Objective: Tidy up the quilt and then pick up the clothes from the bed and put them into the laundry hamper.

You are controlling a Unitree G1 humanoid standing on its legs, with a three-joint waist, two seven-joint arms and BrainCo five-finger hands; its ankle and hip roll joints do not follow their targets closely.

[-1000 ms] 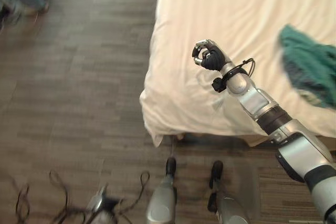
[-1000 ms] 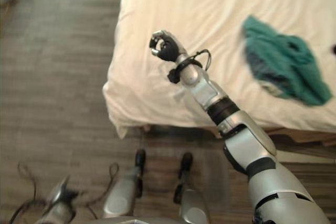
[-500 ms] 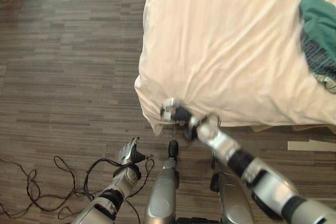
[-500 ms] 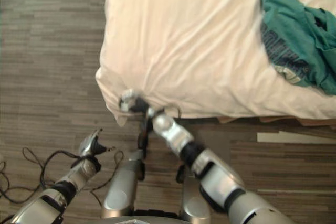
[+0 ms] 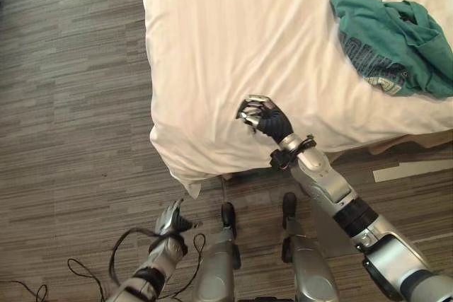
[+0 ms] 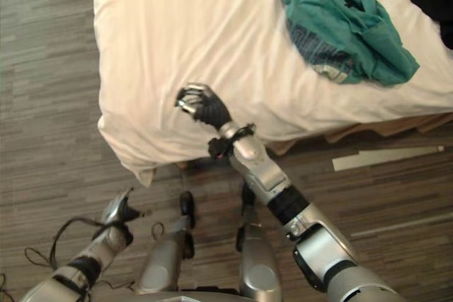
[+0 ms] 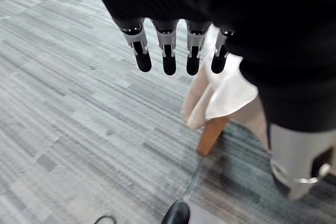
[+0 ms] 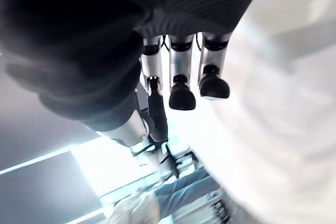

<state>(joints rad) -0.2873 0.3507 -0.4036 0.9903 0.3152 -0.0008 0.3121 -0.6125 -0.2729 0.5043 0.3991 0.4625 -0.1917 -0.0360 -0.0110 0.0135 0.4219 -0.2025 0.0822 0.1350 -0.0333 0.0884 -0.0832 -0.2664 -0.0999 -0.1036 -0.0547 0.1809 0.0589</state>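
Raised again, the curled, empty right robot hand (image 5: 260, 114) hovers over the quilt (image 5: 212, 47), well apart from the green shirt (image 5: 386, 40).

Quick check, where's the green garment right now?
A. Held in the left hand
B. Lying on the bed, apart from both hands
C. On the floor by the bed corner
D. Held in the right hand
B: the green garment lies crumpled on the white quilt, well away from the right hand; the left hand hangs over the floor.

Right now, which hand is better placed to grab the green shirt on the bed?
The right hand, probably. It hangs over the quilt, fingers curled and holding nothing, on the green shirt's side. The left hand is low over the floor.
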